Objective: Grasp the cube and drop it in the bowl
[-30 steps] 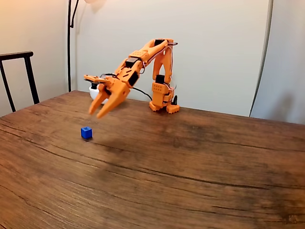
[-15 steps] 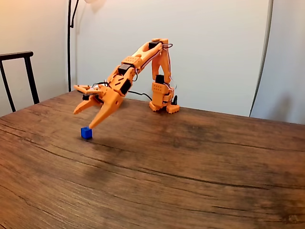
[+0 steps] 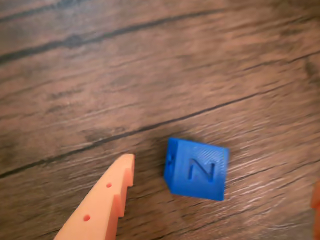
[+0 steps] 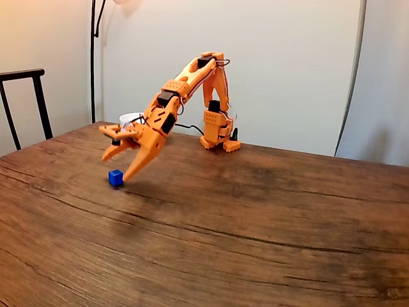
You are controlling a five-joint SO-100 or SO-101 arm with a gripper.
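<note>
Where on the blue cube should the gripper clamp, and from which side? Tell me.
Clamp the blue cube across its two opposite side faces, coming down from above. It sits flat on the wooden table, slightly rotated, with the face bearing an engraved N showing in the wrist view. The open gripper already straddles it, one finger to its left there; closing should probably catch it.

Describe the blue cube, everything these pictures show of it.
The cube is small, bright blue and solid, with fine ridged faces that look 3D-printed. One face carries an engraved letter N, and a small notch marks one edge. It rests flat on the wooden table, turned slightly askew in the wrist view. The open gripper straddles it: one orange fingertip stands beside it on the wood, not touching, the other barely enters at the right edge. In the fixed view the cube lies well in front of the bowl.
</note>
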